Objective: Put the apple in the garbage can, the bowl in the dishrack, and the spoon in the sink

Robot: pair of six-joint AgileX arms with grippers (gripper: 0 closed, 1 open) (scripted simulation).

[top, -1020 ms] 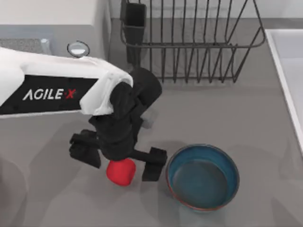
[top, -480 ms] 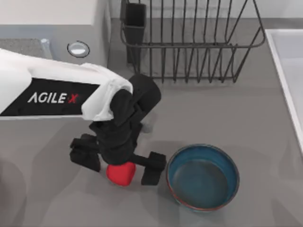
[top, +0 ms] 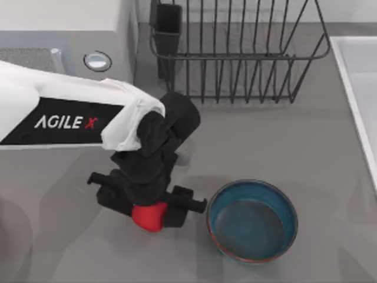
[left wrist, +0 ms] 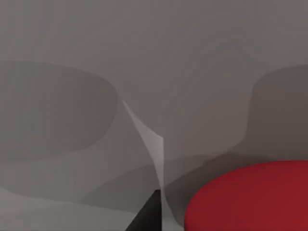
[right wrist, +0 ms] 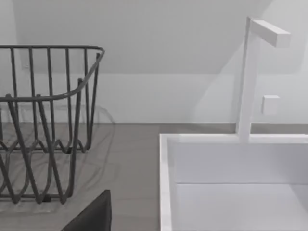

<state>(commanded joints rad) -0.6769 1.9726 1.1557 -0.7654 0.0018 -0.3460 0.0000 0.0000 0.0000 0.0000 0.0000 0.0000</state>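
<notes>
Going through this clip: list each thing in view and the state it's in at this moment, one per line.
left gripper: fingers shut on the apple, low over the table
apple: on the table left of the bowl, clamped between the fingers
bowl: upright on the table, empty
dishrack: upright at the back, nothing in it
sink: at the table's right edge, basin empty as far as shown

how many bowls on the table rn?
1. The bowl sits near the table's front edge, right of the apple that the left gripper is closed on. Nothing suggests a hidden second one.
</notes>
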